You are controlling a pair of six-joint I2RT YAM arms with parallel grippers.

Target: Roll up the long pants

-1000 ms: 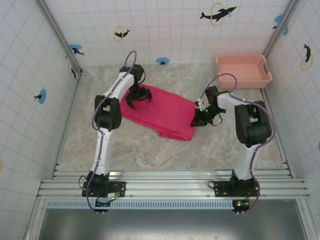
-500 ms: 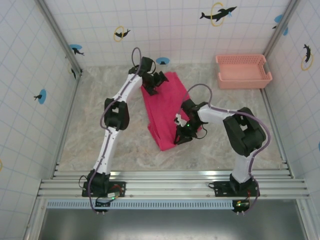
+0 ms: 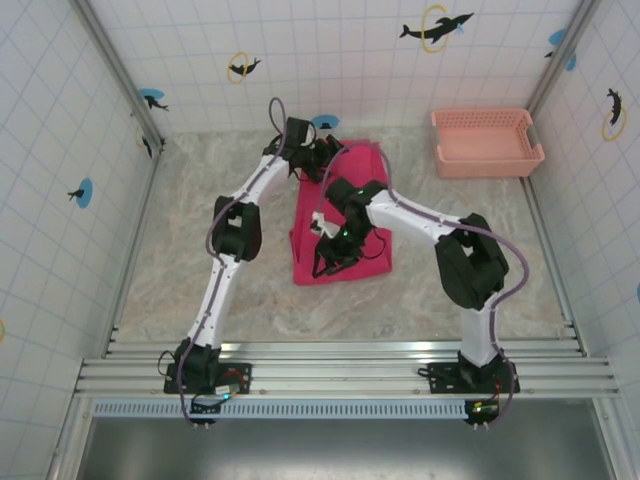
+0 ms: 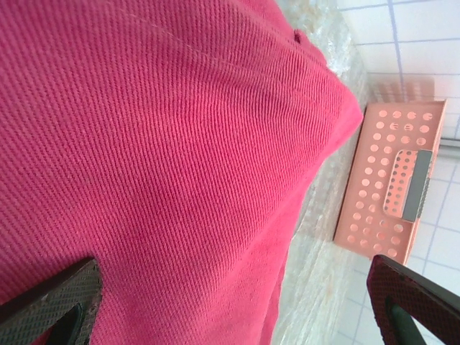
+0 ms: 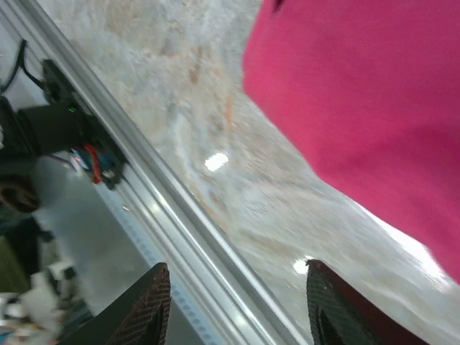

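The long pants (image 3: 368, 258) lie as a flat magenta-red strip running from the back wall toward the front of the marble table. My left gripper (image 3: 318, 160) hovers over their far end. In the left wrist view the left gripper (image 4: 230, 287) is open, its fingers (image 4: 54, 302) spread wide above the pants (image 4: 165, 144), gripping nothing. My right gripper (image 3: 330, 255) is over the near left part of the cloth. In the right wrist view the right gripper (image 5: 237, 269) is open over bare table, with the pants (image 5: 366, 86) edge at the upper right.
A salmon-pink plastic basket (image 3: 487, 140) stands at the back right corner, and the basket (image 4: 392, 187) also appears beyond the cloth's edge. An aluminium rail (image 3: 340, 360) runs along the table's near edge. Tiled walls close in the left, back and right.
The pants have swung from lying slantwise across the table to lying front to back. My left gripper moved to the back wall; my right gripper moved left to the cloth's near end.
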